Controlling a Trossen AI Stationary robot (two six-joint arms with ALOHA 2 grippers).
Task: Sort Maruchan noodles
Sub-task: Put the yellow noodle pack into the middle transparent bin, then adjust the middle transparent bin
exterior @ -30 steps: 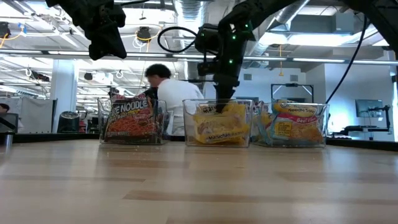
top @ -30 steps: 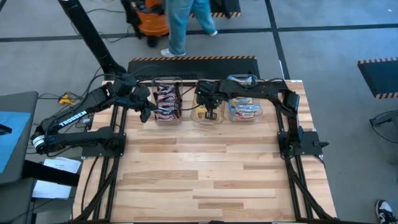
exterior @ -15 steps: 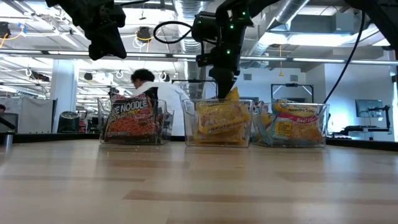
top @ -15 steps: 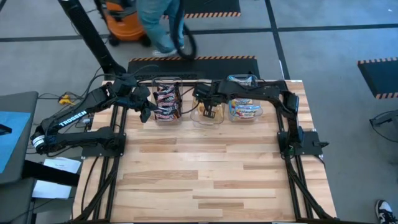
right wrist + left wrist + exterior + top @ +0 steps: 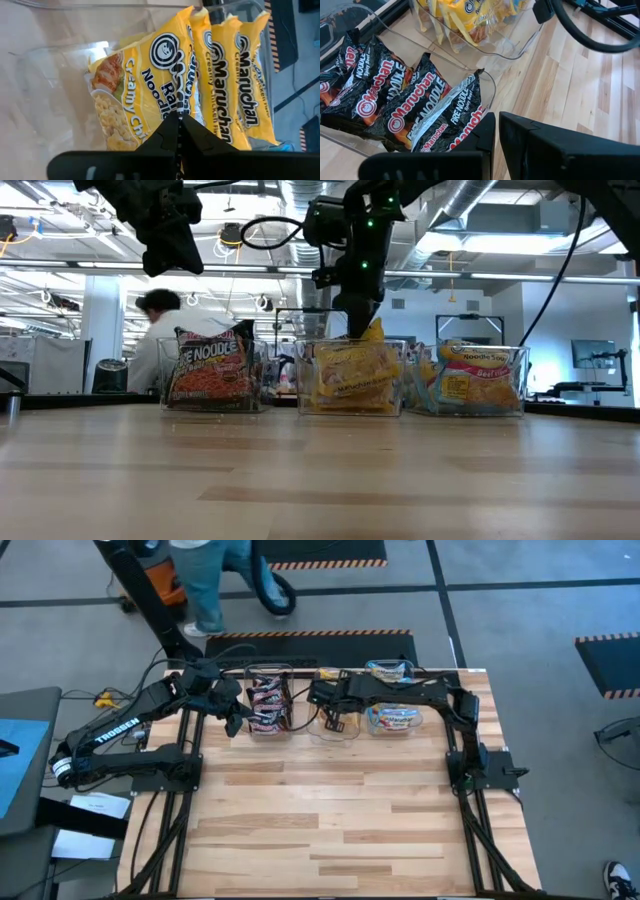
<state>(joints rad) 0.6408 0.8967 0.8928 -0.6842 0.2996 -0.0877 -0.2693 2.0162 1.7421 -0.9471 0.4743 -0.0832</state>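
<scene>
Three clear tubs stand in a row at the table's far side. The left tub (image 5: 268, 705) holds dark Maruchan packets (image 5: 415, 105), the middle tub (image 5: 318, 728) yellow ones (image 5: 220, 75), the right tub (image 5: 398, 720) light blue and pink ones (image 5: 470, 380). My right gripper (image 5: 177, 116) hangs over the middle tub's rim (image 5: 350, 342), fingers together at the front yellow packet (image 5: 140, 85). That packet stands on edge, one corner (image 5: 376, 332) above the rim. My left gripper (image 5: 238, 720) waits shut and empty, raised beside the left tub. My right gripper meets the front yellow packet at its upper edge (image 5: 172, 107), slanting down from above. The fingers themselves hide the place of contact, so which layer or seam they have cannot be told. The packet stands nearly upright, its lower part inside the middle tub.
A light blue packet (image 5: 388, 668) stands inside the right tub, at its back. The wooden table (image 5: 330, 820) stretches bare toward its near edge. A person (image 5: 160, 330) walks behind the table's far edge, beside an orange vacuum (image 5: 155, 570).
My right gripper has risen out of the middle tub and its wrist has rolled and tipped. The front yellow packet has come up from a slanted lie and stands on edge, one corner above the rim. The person behind has walked toward the left.
</scene>
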